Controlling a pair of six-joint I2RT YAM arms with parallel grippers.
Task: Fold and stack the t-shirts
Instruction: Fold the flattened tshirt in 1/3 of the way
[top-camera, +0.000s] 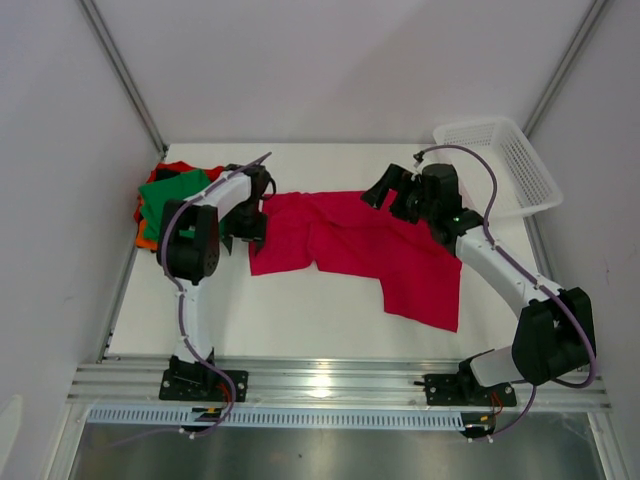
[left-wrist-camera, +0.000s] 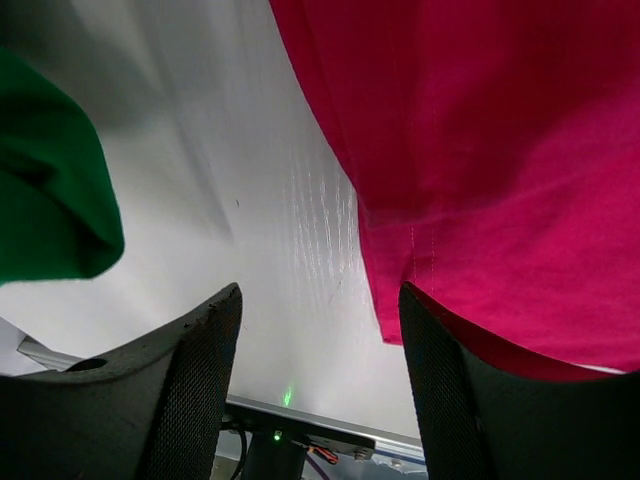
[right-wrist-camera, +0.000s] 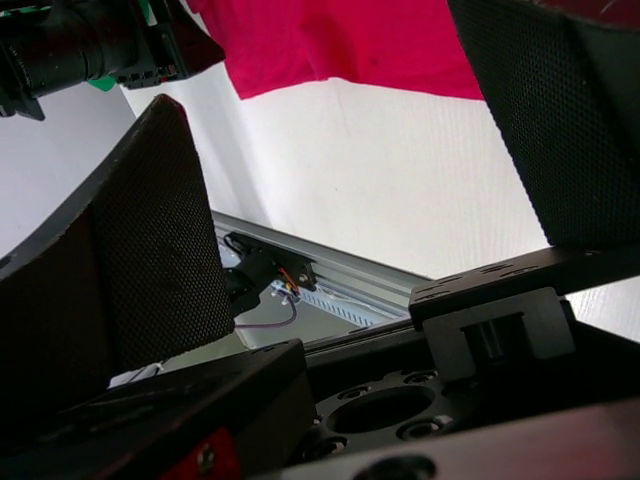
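Top view: crimson t-shirt (top-camera: 355, 250) spread open but rumpled across the middle of the table (top-camera: 300, 330), one corner trailing toward the near right. At the far left, a pile with the green t-shirt (top-camera: 172, 195) on top, and edges of the orange t-shirt (top-camera: 146, 240) and red t-shirt (top-camera: 178, 166) showing beneath. White mesh basket (top-camera: 500, 165) in the far right corner. Left end effector (top-camera: 250, 228) down at the crimson left edge, right end effector (top-camera: 388, 195) over its far edge.

Left wrist view, much closer: fingers (left-wrist-camera: 190, 380) moderately apart, bare table between, nothing gripped. Crimson hem right at the right-hand finger; touching or not, cannot tell. Green cloth off to the left, apart from the crimson.

Right wrist view: fingers (right-wrist-camera: 130, 240) spread wide and empty over bare table, crimson cloth beyond the tips.
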